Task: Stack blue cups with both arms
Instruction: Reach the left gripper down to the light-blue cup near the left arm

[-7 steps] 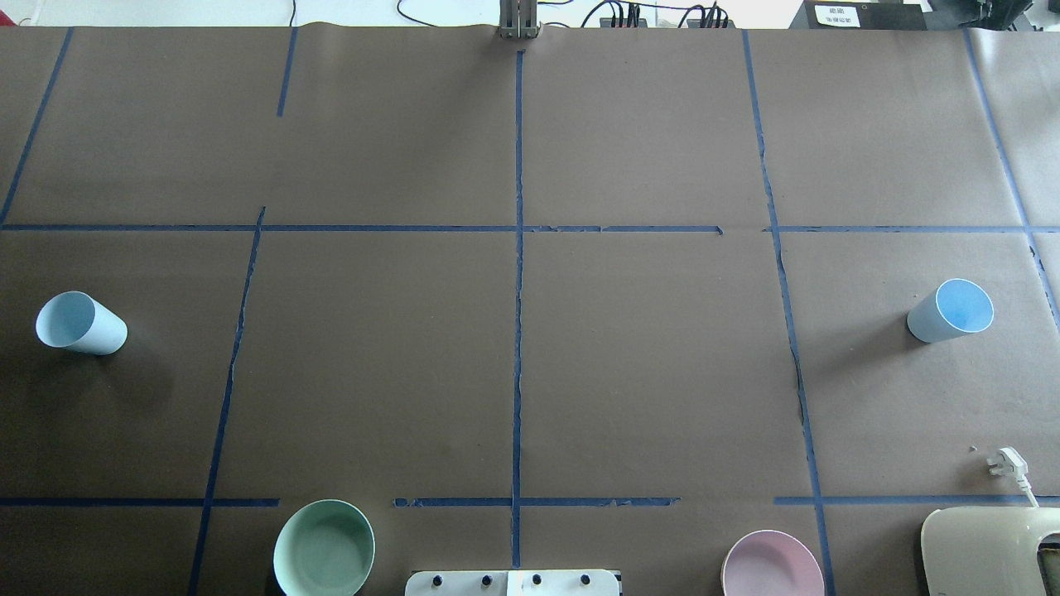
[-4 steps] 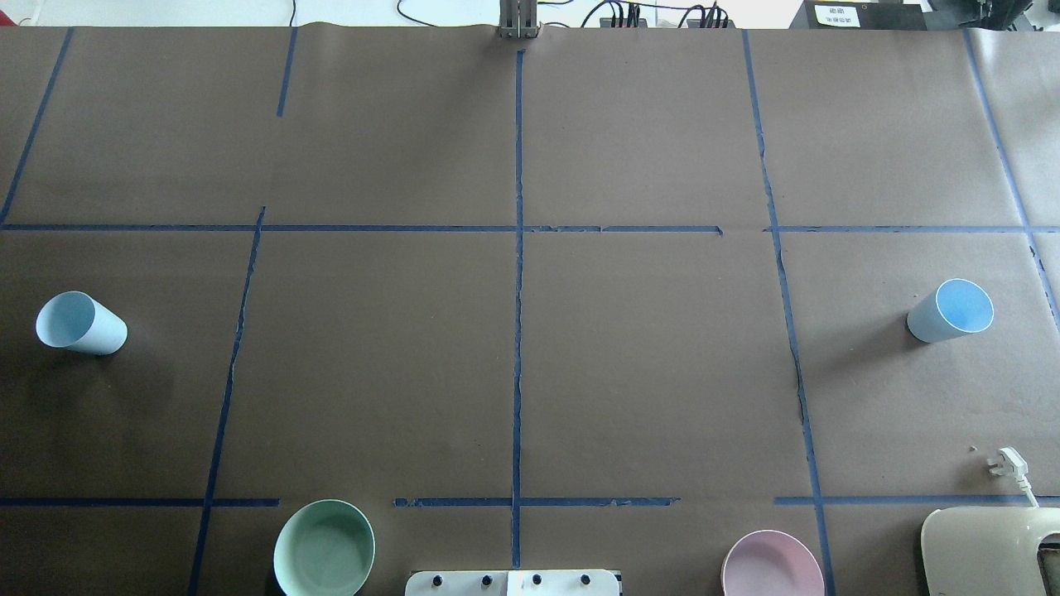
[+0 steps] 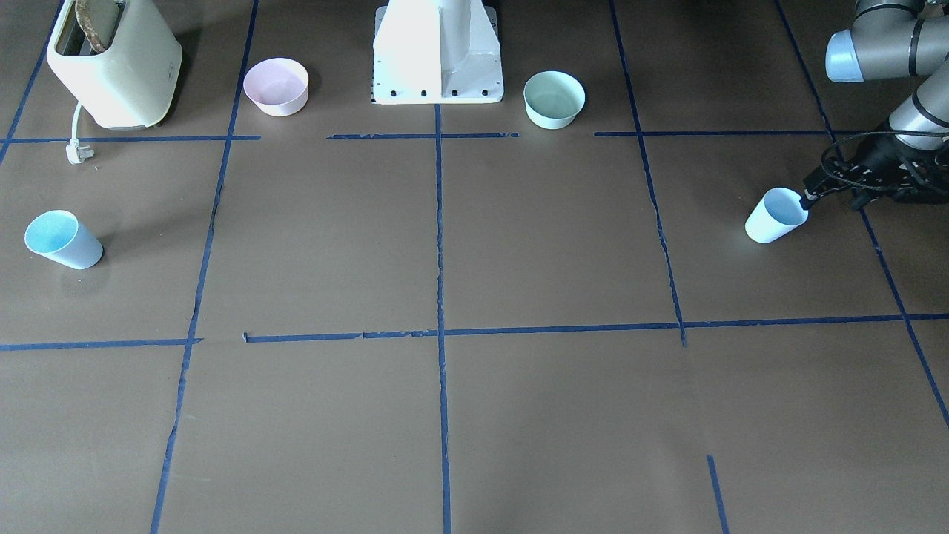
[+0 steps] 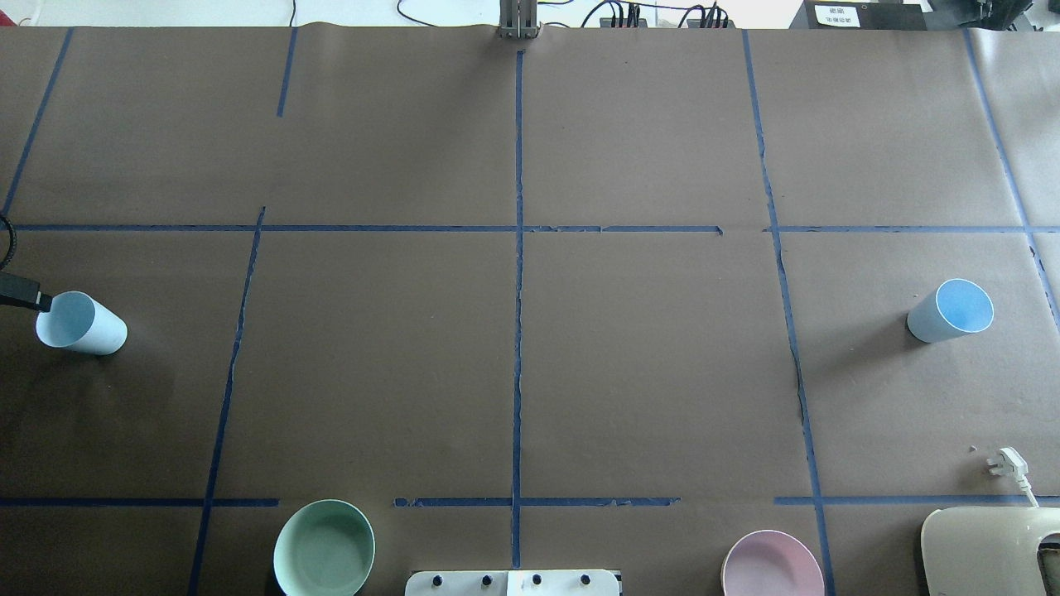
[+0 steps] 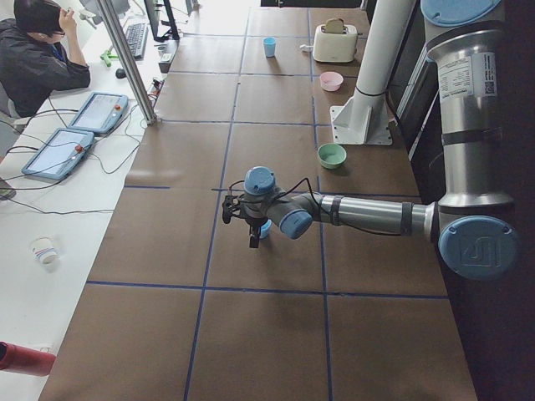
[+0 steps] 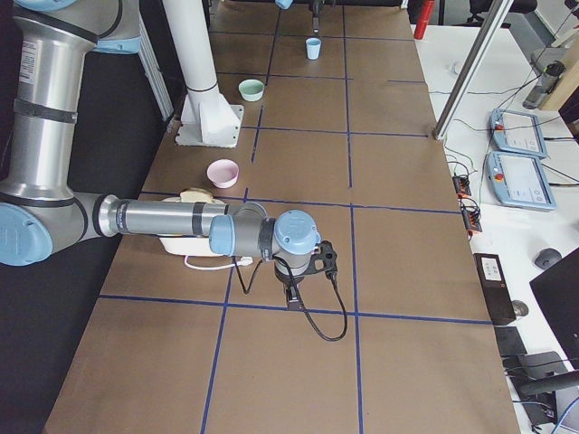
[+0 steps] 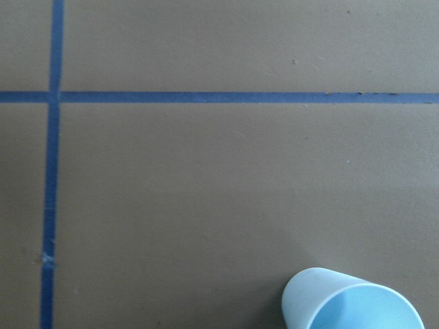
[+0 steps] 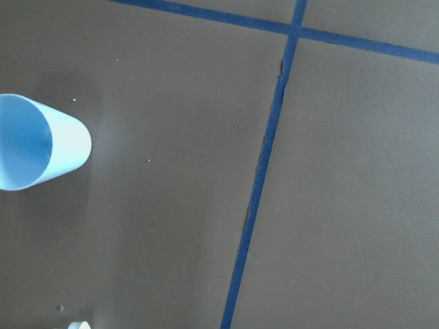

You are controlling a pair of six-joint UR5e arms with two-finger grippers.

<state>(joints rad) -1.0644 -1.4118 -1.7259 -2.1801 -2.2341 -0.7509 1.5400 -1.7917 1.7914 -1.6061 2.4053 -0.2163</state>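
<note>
One blue cup stands upright at the table's left side; it also shows in the front view and low in the left wrist view. The other blue cup stands at the right side, and also shows in the front view and the right wrist view. Only a black tip of my left gripper shows, right beside the left cup's rim; it is open. My right gripper shows only in the exterior right view, above the table near the right cup, which is hidden there.
A mint-green bowl and a pink bowl sit near the white pedestal. A cream toaster with a loose plug stands near the right cup. Blue tape lines cross the brown table. An operator sits beyond the far edge.
The black tip of my left gripper has come into the overhead view at the left edge, beside the left cup. Neither cup has moved.
</note>
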